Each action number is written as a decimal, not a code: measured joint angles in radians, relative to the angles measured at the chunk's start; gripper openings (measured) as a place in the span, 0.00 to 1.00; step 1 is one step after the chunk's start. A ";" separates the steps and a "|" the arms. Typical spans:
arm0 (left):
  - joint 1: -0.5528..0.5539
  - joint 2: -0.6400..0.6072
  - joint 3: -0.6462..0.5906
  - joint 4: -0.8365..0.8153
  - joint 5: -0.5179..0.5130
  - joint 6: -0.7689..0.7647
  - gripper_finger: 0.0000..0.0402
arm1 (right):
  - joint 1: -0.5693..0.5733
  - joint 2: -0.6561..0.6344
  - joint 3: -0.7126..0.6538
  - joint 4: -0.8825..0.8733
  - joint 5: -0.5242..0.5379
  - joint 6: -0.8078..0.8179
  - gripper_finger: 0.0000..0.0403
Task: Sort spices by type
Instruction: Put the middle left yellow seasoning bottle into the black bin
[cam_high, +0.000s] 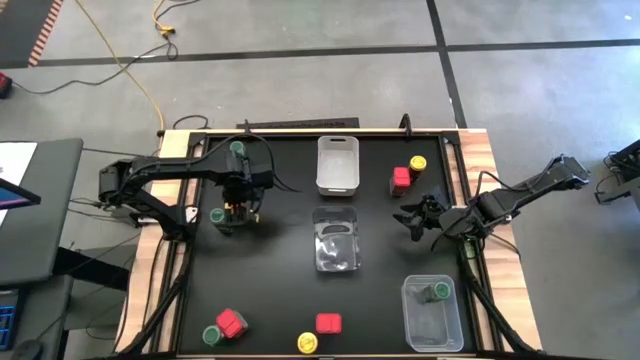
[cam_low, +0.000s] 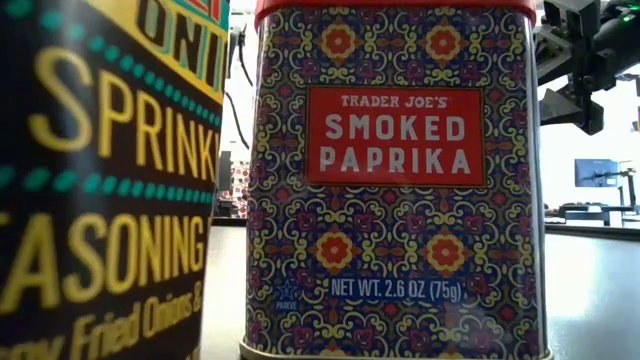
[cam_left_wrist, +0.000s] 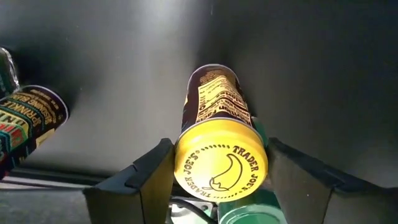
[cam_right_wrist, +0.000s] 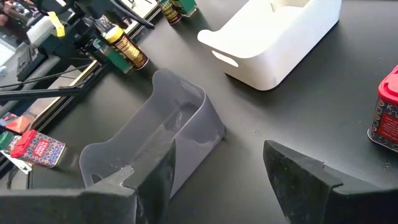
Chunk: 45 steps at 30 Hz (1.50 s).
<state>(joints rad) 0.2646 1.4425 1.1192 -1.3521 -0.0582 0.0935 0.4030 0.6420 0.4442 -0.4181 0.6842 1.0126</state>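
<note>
The left gripper (cam_left_wrist: 217, 186) sits at the left side of the black table (cam_high: 270, 290), its dark fingers (cam_left_wrist: 146, 177) pressed against either side of a round yellow-lidded spice jar (cam_left_wrist: 221, 165); from overhead the jar is hidden under the wrist, and whether it is lifted off the table cannot be told. A green-lidded jar (cam_high: 217, 215) stands just beside that gripper and another (cam_high: 237, 148) lies farther back. The right gripper (cam_high: 417, 218) hovers at the right of the table with its fingers apart and nothing between them, near the clear plastic bin (cam_high: 335, 240) in the middle; a white bin (cam_high: 338, 165) stands behind it. A red square-topped tin (cam_high: 402, 178) touches a yellow-lidded jar (cam_high: 418, 163) at the back right. The low view is almost filled by a smoked paprika tin (cam_low: 395, 180) and a cut-off dark jar label (cam_low: 100, 180), hiding most of the table.
</note>
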 joint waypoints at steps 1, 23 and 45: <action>0.000 0.000 0.010 0.000 0.000 -0.009 0.57 | 0.000 0.000 0.000 0.000 0.000 0.000 0.67; -0.022 0.079 0.540 -0.132 -0.010 -0.405 0.56 | 0.000 0.000 0.000 -0.001 -0.006 -0.001 0.67; -0.249 0.560 1.219 -0.219 0.032 -0.557 0.56 | 0.002 0.000 0.000 -0.072 -0.035 0.000 0.67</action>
<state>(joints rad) 0.0153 2.0028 2.3379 -1.5714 -0.0262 -0.4637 0.4053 0.6418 0.4442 -0.4905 0.6495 1.0122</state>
